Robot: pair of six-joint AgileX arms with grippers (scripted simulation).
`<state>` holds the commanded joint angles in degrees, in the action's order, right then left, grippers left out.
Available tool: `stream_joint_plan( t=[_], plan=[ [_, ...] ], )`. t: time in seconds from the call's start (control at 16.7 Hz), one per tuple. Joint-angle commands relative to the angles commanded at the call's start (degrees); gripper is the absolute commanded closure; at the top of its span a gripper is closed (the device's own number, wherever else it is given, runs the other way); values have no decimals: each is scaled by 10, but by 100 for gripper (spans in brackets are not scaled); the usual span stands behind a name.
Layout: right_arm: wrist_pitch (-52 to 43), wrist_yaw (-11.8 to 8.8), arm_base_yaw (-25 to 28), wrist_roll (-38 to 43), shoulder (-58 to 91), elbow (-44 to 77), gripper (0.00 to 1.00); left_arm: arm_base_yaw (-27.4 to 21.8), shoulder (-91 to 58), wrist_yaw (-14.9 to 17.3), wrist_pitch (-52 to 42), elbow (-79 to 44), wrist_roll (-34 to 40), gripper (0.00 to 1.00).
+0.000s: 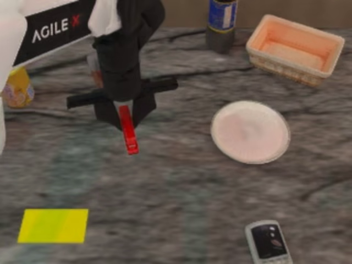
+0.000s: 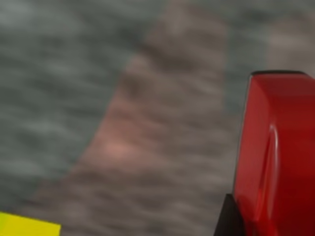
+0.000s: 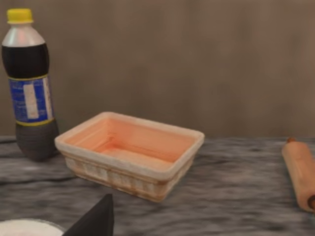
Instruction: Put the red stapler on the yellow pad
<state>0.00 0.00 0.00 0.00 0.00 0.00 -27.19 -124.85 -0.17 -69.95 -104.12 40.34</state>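
The red stapler is a narrow bright red bar left of the table's middle, pointing towards the front edge. My left gripper reaches down over it and is shut on its rear half, one dark finger on each side. In the left wrist view the red stapler fills the edge of the picture with one black finger against it. The yellow pad lies flat at the front left, well apart from the stapler; a corner of the pad shows in the left wrist view. My right arm is parked, out of the top view.
A white plate lies right of the middle and a phone at the front right. An orange basket and a dark bottle stand at the back. A yellow-lidded canister is at the far left. A rolling pin lies beside the basket.
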Motion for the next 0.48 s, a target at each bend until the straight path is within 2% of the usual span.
stream_joint_plan(
  t=[0.48],
  plan=[
    [0,0,0,0,0,0,0,3,17,0,-8,6,19,100]
  ],
)
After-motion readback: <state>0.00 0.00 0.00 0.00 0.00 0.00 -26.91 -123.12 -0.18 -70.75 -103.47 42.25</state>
